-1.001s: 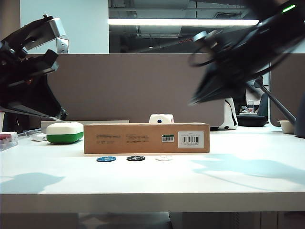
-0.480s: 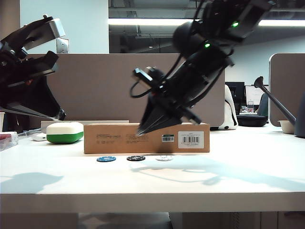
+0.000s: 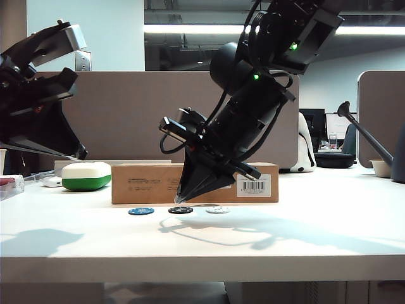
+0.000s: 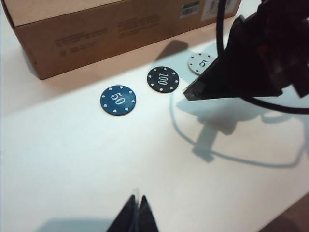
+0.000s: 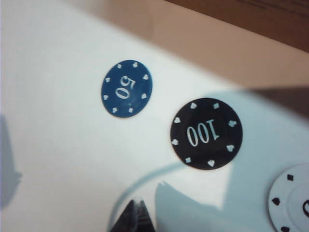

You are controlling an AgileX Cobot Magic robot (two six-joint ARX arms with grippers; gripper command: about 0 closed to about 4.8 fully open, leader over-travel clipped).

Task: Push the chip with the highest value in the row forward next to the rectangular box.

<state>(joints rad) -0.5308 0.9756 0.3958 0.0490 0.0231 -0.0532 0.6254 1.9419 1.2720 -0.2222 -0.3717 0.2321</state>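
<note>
Three chips lie in a row in front of the long brown rectangular box point(image 3: 194, 183) point(image 4: 111, 29). The black chip marked 100 point(image 3: 180, 210) point(image 4: 162, 79) point(image 5: 206, 134) is in the middle, between a blue 50 chip point(image 3: 140, 211) point(image 4: 118, 100) point(image 5: 126, 89) and a white 5 chip point(image 3: 218, 209) point(image 4: 200, 63) point(image 5: 293, 198). My right gripper point(image 3: 180, 200) point(image 5: 137, 205) is shut and empty, its tip just above the table close by the black chip. My left gripper point(image 4: 136, 199) is shut and empty, high at the left, away from the chips.
A white-and-green rounded case point(image 3: 86, 176) sits left of the box. A small white cube point(image 3: 214, 158) stands behind the box. The right arm's black cable point(image 4: 227, 43) hangs over the white chip. Bare white table point(image 3: 316, 221) extends to the right and front.
The right arm has swung from high at the right down and leftward, bringing its shut tip close to the black chip. The chips, the box and the left arm have not moved.
</note>
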